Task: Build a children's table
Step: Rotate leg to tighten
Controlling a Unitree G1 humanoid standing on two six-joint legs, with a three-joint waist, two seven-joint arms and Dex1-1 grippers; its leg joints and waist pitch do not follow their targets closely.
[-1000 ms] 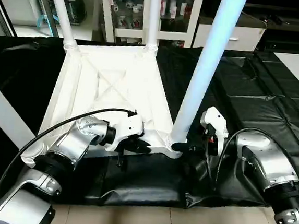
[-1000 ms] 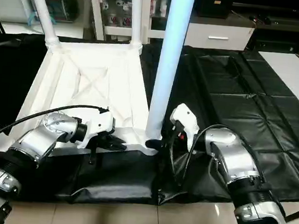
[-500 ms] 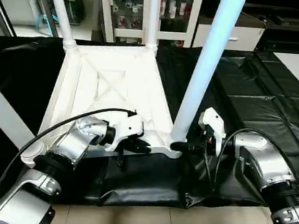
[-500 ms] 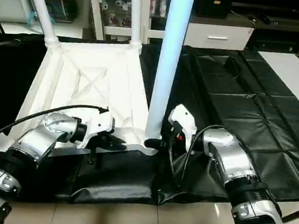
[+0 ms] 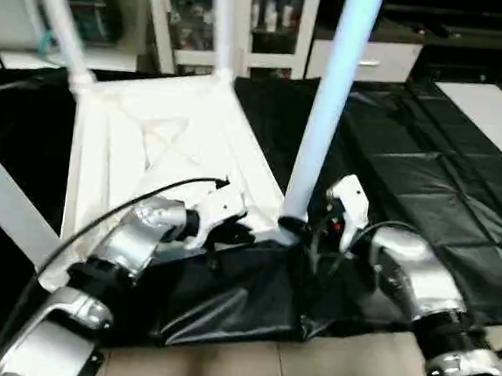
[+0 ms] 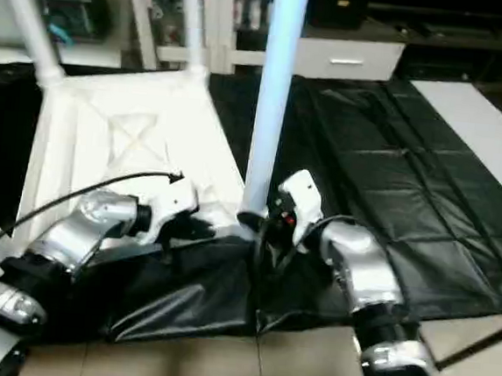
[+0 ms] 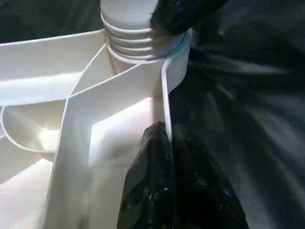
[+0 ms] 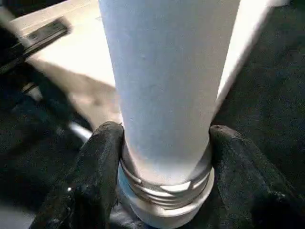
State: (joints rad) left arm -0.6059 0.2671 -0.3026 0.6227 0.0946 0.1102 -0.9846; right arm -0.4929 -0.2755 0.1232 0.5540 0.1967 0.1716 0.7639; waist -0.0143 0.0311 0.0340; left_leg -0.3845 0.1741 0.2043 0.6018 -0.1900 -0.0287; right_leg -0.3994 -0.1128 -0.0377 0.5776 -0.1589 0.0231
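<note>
Black sheeting covered the bench under my inverted tabletop. Between my right gripper fingers stood the near leg, clamped at its threaded base, seemingly nearly seated. My left gripper pinched the tabletop's rim beside that socket. Two far legs stood upright.

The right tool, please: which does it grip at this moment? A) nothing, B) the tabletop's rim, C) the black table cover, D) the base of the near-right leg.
D: the right tool has a finger each side of the near-right leg, just above its threaded base.
</note>
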